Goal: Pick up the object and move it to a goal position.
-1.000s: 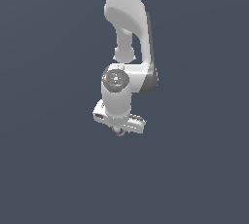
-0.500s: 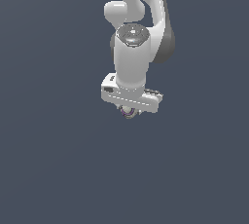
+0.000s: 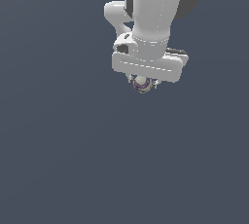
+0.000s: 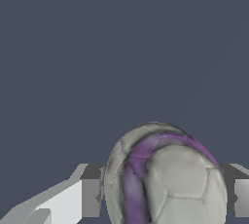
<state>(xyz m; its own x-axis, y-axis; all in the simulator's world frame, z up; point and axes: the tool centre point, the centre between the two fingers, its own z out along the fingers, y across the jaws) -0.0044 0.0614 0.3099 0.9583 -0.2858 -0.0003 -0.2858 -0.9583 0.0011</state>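
Observation:
The object (image 3: 142,84) is a small off-white ball with purple markings, held just under the white hand of the arm in the exterior view. My gripper (image 3: 143,84) is shut on it, one finger on each side. The wrist view fills with the same ball (image 4: 168,179), its purple stripe curving over the pale panels, and grey fingertips (image 4: 90,191) press against both flanks. The arm's wide white hand body (image 3: 148,66) hides most of the fingers in the exterior view.
Only a flat dark blue-grey surface (image 3: 63,159) shows around the arm in both views. No other object or edge is in sight.
The arm has risen and shifted toward the exterior view's right, carrying the ball with it. The grip on the ball has stayed the same.

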